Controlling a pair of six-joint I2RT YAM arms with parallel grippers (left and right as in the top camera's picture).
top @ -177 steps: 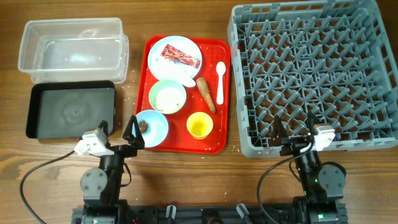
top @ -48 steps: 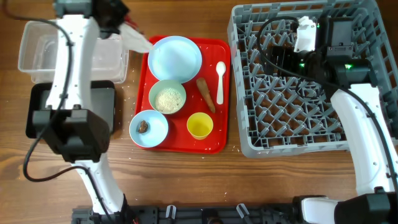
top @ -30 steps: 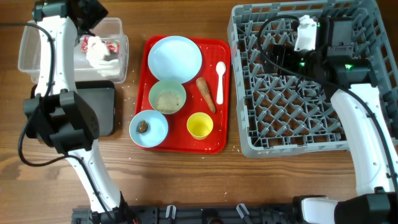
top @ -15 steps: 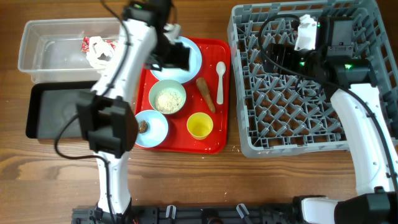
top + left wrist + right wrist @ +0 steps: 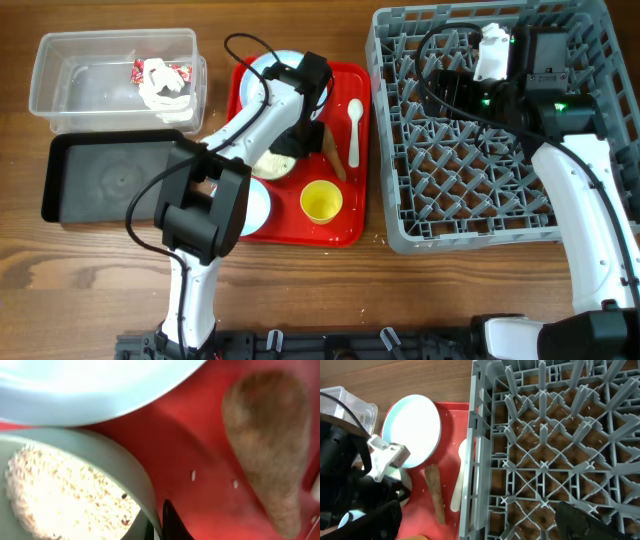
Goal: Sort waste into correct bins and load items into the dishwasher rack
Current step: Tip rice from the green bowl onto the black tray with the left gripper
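The left gripper [image 5: 308,132] hangs low over the red serving tray [image 5: 350,225], between the mint-green bowl [image 5: 102,457] of rice [image 5: 55,495] and the carrot-like stick [image 5: 267,430]; it is pressed together. The right gripper [image 5: 478,507] hovers above the dishwasher rack [image 5: 500,170], seemingly spread and empty. The snack wrapper [image 5: 140,68] and crumpled tissue [image 5: 163,85] lie in the clear tub [image 5: 60,100].

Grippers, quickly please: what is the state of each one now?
Left gripper: closed, by the mint-green bowl.
Right gripper: open, empty, above the dishwasher rack.
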